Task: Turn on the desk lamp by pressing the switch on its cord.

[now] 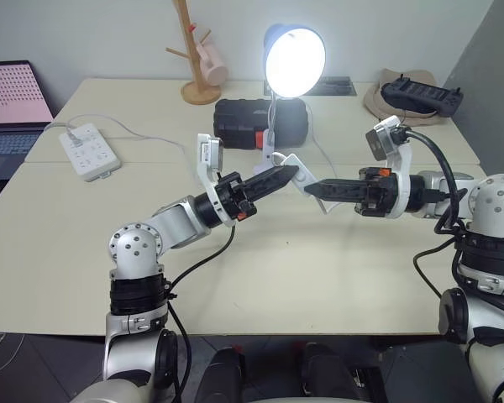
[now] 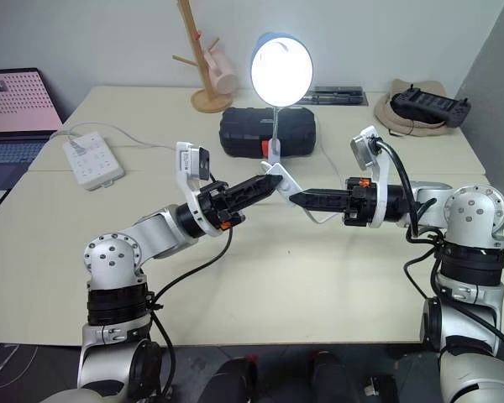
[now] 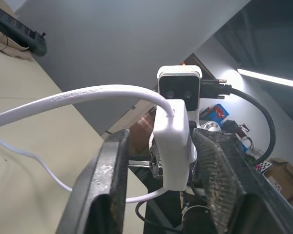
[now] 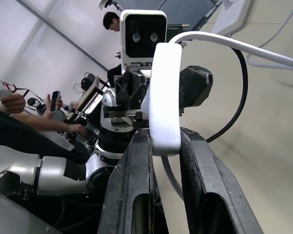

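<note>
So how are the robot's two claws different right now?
The right claw is shut on the switch, pinching its lower end. The left claw stands open around the switch, with a gap beside one finger. In the head view, the left claw tilts upward, while the right claw lies about level. Both have two black fingers, meet at the same white switch, and the desk lamp is lit.
</note>
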Motion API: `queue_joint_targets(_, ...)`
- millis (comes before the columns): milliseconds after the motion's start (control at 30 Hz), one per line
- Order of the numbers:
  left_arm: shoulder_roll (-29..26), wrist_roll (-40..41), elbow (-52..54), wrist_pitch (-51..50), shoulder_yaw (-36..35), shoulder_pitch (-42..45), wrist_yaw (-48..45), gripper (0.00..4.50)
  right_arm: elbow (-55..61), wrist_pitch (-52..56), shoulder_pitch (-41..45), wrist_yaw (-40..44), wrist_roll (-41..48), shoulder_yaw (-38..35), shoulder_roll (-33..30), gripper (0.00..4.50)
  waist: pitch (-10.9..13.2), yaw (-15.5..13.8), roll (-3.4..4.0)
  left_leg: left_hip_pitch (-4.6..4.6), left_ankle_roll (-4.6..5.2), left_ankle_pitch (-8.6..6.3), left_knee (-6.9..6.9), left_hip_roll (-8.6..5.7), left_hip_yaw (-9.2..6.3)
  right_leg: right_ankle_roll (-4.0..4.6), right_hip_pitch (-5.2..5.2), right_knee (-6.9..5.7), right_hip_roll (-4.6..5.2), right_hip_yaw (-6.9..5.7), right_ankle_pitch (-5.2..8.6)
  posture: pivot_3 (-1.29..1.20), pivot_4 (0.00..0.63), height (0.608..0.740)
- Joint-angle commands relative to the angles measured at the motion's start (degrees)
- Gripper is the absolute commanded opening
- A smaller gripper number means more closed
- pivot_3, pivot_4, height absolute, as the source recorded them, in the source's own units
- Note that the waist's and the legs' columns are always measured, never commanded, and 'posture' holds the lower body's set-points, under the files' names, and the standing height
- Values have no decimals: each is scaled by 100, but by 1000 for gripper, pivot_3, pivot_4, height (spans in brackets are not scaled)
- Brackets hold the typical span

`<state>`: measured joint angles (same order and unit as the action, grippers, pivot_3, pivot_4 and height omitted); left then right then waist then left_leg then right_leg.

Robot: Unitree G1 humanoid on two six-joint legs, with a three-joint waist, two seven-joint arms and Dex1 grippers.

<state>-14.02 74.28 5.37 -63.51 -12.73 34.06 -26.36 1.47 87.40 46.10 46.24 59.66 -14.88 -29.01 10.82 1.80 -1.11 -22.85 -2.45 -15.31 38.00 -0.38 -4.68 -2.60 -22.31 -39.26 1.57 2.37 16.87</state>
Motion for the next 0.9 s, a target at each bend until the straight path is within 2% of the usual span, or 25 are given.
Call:
queue_joint_targets(33, -114, 338, 170, -52, -133, 9, 107, 3178, 92, -188, 2, 100, 110, 5, -114, 391, 0, 0, 0, 0, 0, 0, -1, 0, 0, 0, 0, 1, 0, 0, 0, 0, 150, 740)
queue_joint_targets(167, -323, 602, 332, -124, -272, -118, 249, 3984, 85, -422, -49, 151, -16, 152, -174, 391, 0, 3, 0, 0, 0, 0, -2, 3, -5, 0, 0, 4, 0, 0, 0, 0, 150, 740)
queue_joint_targets(233, -692, 649, 564, -227, -355, -304, 198, 4484, 38, -785, -66, 166, -286, 356, -246, 391, 0, 11, 0, 0, 0, 0, -4, 3, -6, 0, 0, 7, -1, 1, 0, 0, 150, 740)
queue_joint_targets(333, -1498, 336, 979, -254, -461, -676, -108, 4495, -21, -1695, -81, 179, -1080, 982, -350, 391, 0, 59, 0, 1, 0, 0, -7, 2, -4, 0, -2, 12, -13, 6, 0, 0, 150, 740)
queue_joint_targets(433, -2471, -582, 1594, 141, -133, -1071, -780, 4495, -142, -2972, -111, 404, -2189, 1905, -530, 391, 2, 61, 3, 2, -1, -1, -12, 5, -6, 0, -4, 16, -20, 5, 0, 0, 150, 740)
queue_joint_targets(500, -3259, -1805, 1896, 917, 359, -1285, -1287, 4495, -463, -4238, -72, 580, -3430, 2955, -713, 391, 2, 61, 4, 2, -1, 0, -12, 4, 1, 0, -2, 20, -21, 4, 0, 0, 150, 740)
queue_joint_targets(567, -3735, -2794, 1920, 1657, 799, -1374, -1634, 4495, -819, -5178, 16, 809, -4285, 3667, -797, 391, 3, 39, 5, 4, -2, 0, -13, 0, 7, 0, -1, 24, -21, 5, 0, 0, 150, 740)
queue_joint_targets(700, -3931, -3542, 1810, 2360, 1104, -1442, -1987, 4495, -1465, -6211, 172, 1104, -5066, 4171, -687, 391, 11, -8, 12, 0, -4, 1, -16, 4, 17, 1, -2, 30, -20, 1, 1, 0, 150, 740)
queue_joint_targets(867, -3813, -3813, 1746, 2584, 1080, -1504, -2144, 4495, -2432, -7220, 324, 1204, -5857, 4456, -446, 391, 13, 0, 14, -3, -4, 1, -16, 16, 4, 2, -6, 29, -16, 4, 1, 0, 150, 740)
queue_joint_targets(900, -3798, -3836, 1748, 2592, 1058, -1522, -2148, 4500, -2578, -7337, 345, 1247, -5936, 4456, -418, 738, 12, 2, 14, -2, -4, 0, -16, 18, 3, 2, -6, 29, -16, 3, 1, 0, 150, 740)
